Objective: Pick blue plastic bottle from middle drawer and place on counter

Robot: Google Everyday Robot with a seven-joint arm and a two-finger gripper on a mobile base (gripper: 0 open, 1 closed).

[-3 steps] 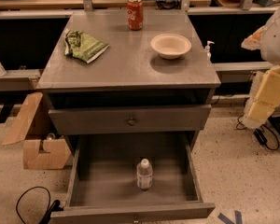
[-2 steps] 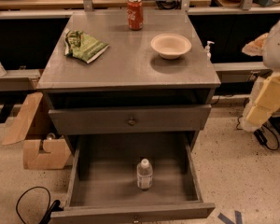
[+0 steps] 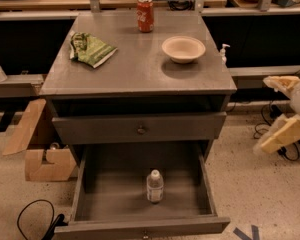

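The blue plastic bottle stands upright with its white cap on the bare floor of the open middle drawer, near the drawer's front centre. The counter is the grey cabinet top above it. My gripper shows as cream-coloured parts at the right edge of the view, out beside the cabinet. It is well to the right of the bottle and touches nothing.
On the counter are a red soda can at the back, a green crumpled bag at the left and a beige bowl at the right. A shut upper drawer overhangs the open one. A cardboard box is on the floor at the left.
My arm at the right edge has come lower. The bottle and the things on the counter have not moved.
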